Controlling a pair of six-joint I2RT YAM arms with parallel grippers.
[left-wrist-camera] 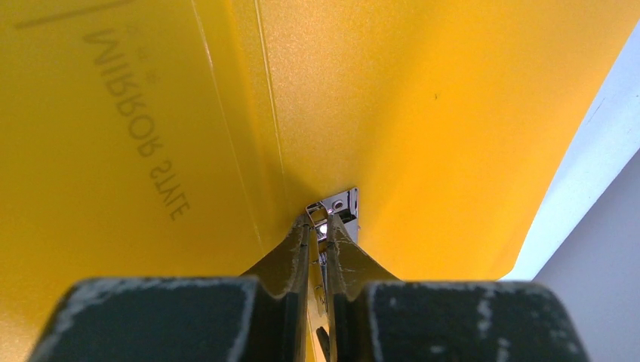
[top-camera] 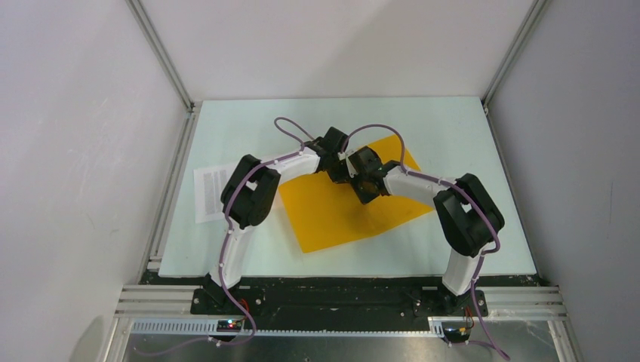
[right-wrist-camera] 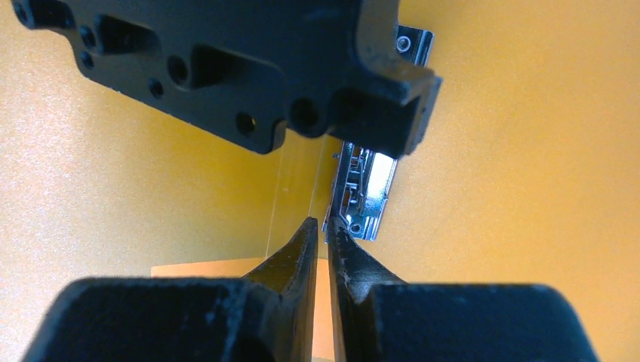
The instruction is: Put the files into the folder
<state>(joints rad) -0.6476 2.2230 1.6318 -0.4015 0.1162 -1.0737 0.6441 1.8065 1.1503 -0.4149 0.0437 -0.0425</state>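
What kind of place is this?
Probably a lab robot cell: left arm and right arm mounted at a white table's edge, aluminium rails around it, only a folder and sheets as props.

my left arm and my right arm both rise from their bases, bend inward at the elbows and bring the wrists close together out in front. my left end effector has its fingers drawn almost together, only a thin slit between. my right end effector is pinched likewise, its tips just beneath the left one's black body.
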